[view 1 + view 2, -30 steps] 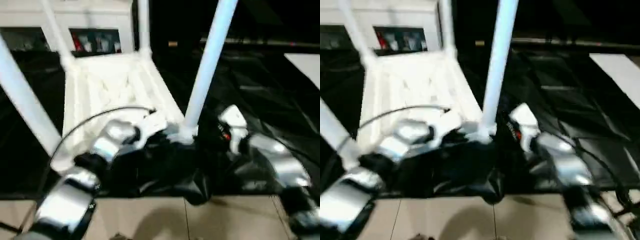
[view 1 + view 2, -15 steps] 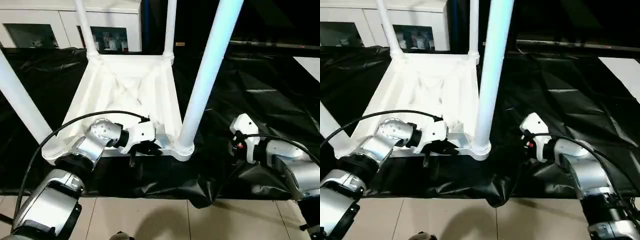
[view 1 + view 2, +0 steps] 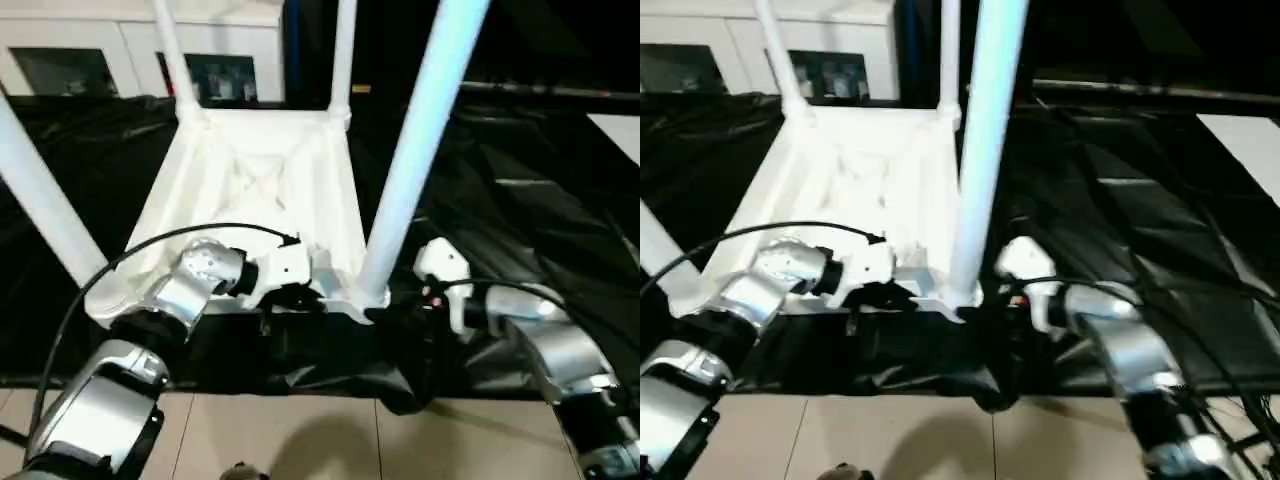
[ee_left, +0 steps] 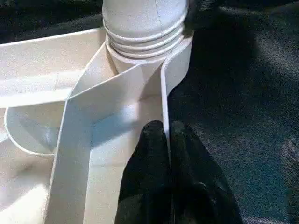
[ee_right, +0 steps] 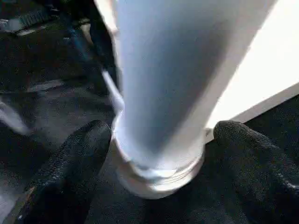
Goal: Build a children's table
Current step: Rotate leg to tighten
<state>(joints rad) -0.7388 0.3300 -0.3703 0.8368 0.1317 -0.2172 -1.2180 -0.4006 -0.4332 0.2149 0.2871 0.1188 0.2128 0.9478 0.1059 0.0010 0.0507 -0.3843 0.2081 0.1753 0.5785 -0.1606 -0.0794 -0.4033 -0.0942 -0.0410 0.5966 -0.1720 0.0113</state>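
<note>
Tabletop (image 3: 255, 195), white and ribbed, lies upside down on black sheeting (image 3: 520, 190) spread over a work table, with four white legs standing up from its corner sockets. The near right leg (image 3: 415, 150) rises tall out of its socket at the corner closest to both arms; the near left leg (image 3: 40, 200) slants up at the other near corner, and the two far legs (image 3: 342, 50) stand by the white cabinet (image 3: 130, 50) behind.

From the head views, the left pincer (image 3: 290, 297) sits at the tabletop's near rim, just beside the near right leg, and the right pincer (image 3: 400, 305) reaches in toward the foot of that leg from the other side.

The left wrist view adds the detail: its two black fingers (image 4: 154, 154) are pressed together over the thin upright rim wall of the tabletop, pinching it, with the leg's ringed base seated in the socket just beyond.

The right wrist view shows its fingers (image 5: 70, 163) spread wide on either side of the leg's flared base, apart from it, gripping nothing.
</note>
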